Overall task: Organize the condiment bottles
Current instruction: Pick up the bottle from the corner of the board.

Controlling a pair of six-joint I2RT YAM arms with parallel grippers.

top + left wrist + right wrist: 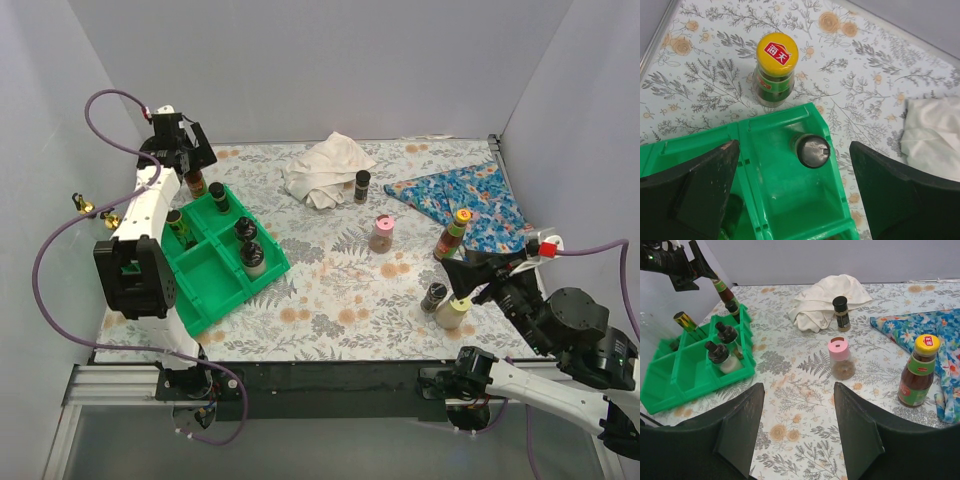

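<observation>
The green tray (205,290) holds several dark bottles, one of them black-capped (218,196). My left gripper (190,160) is open and empty above the tray's far corner. In the left wrist view (795,200) a black-capped bottle (811,150) stands in the compartment between the jaws. A yellow-capped bottle (777,55) stands on the table just beyond the tray rim (775,116). My right gripper (470,283) is open and empty, next to a black-capped jar (433,297) and a cream bottle (452,312). Ahead of it stand a pink-capped jar (840,357), a yellow-capped sauce bottle (920,372) and a black-capped jar (841,312).
A crumpled white cloth (325,168) lies at the back middle. A blue flowered cloth (465,195) lies at the back right, beside the sauce bottle. Grey walls close in the table on three sides.
</observation>
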